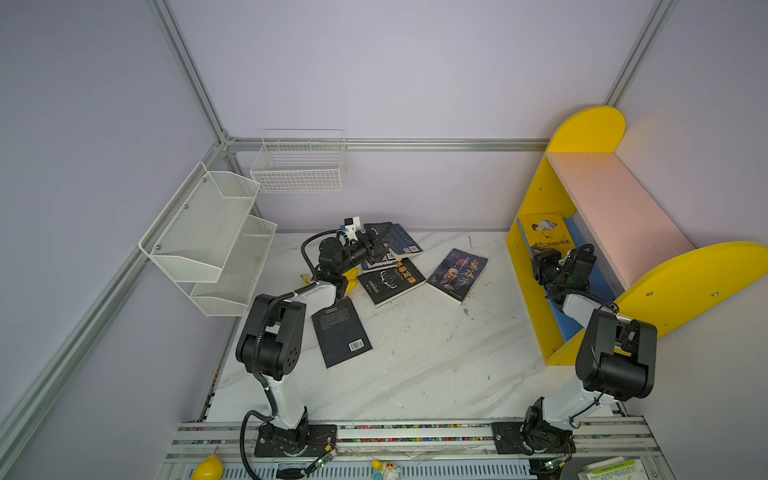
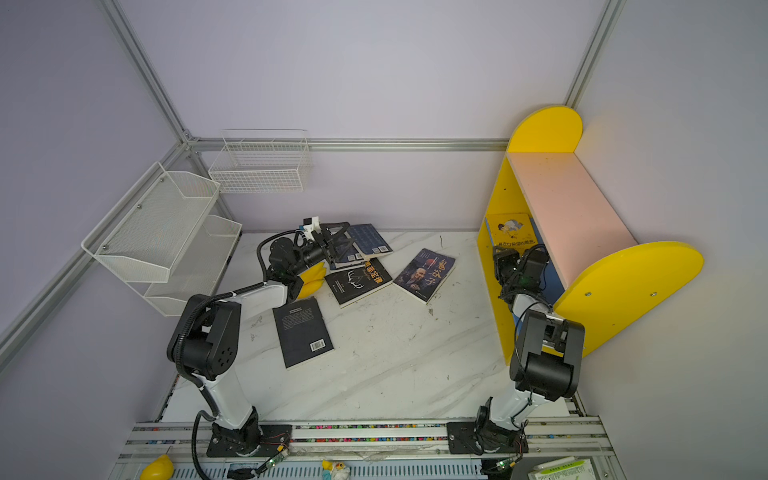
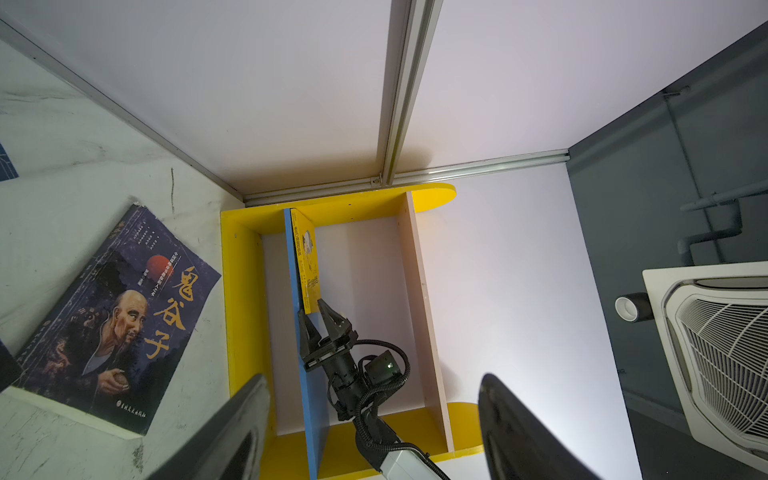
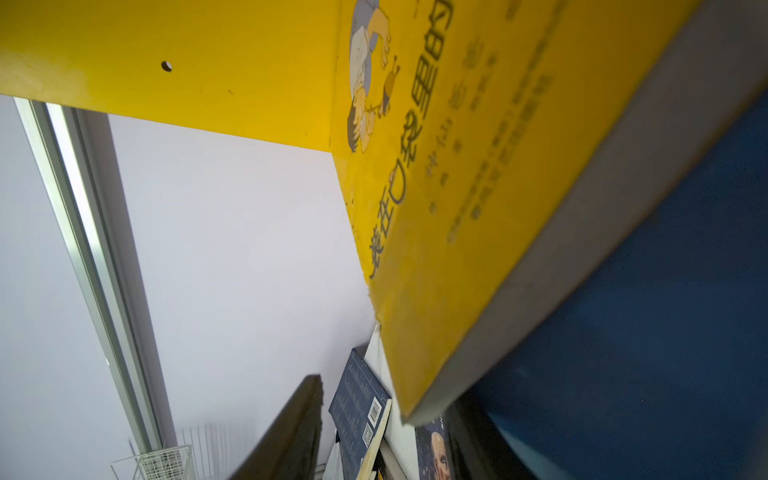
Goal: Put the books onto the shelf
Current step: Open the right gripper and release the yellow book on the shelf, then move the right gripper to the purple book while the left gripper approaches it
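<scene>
The yellow cartoon book (image 1: 546, 232) (image 4: 457, 166) lies on the shelf's blue lower board (image 1: 600, 286), by the yellow side panel (image 3: 243, 291). My right gripper (image 1: 539, 252) (image 4: 386, 399) is at the book's near edge. Its jaws are open and one finger stands clear of the cover. Several books lie on the marble table: one with an old man's portrait (image 1: 457, 274), a black one with an orange title (image 1: 390, 282), a dark back cover (image 1: 340, 332) and navy ones (image 1: 405, 241). My left gripper (image 1: 376, 243) (image 3: 374, 376) hovers open over the navy books, holding nothing.
Yellow bananas (image 1: 353, 279) lie under my left forearm. A white mesh tiered rack (image 1: 208, 237) hangs on the left wall and a white wire basket (image 1: 299, 166) on the back wall. The shelf's pink upper board (image 1: 615, 208) is bare.
</scene>
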Motion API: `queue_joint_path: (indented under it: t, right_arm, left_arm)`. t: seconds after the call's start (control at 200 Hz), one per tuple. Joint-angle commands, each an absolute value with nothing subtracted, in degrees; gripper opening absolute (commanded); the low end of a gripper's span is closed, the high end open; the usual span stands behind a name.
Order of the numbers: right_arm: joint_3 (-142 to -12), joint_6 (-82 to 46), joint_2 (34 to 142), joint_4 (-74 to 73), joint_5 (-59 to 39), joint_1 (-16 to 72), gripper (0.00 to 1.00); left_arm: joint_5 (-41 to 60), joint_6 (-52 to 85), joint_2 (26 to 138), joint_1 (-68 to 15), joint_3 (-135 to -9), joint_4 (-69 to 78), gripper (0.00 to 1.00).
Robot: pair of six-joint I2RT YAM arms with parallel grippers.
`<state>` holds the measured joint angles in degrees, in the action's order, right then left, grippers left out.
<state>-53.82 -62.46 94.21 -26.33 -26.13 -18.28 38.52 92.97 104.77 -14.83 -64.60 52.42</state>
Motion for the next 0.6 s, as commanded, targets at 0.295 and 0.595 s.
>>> queue_joint_path:
  t: [0.295, 0.595]
  right_arm:
    - [-55.98, -60.73, 84.18, -4.88, -17.67, -19.16, 0.72]
    - [-58.86, -54.03, 80.68, 3.76, -16.79, -17.36, 0.69]
  left_arm:
    - [39.33, 93.32, 102.28, -15.12, -62.56, 55.12, 0.80]
    - [42.33, 89.27, 102.12, -15.12, -64.85, 49.10, 0.80]
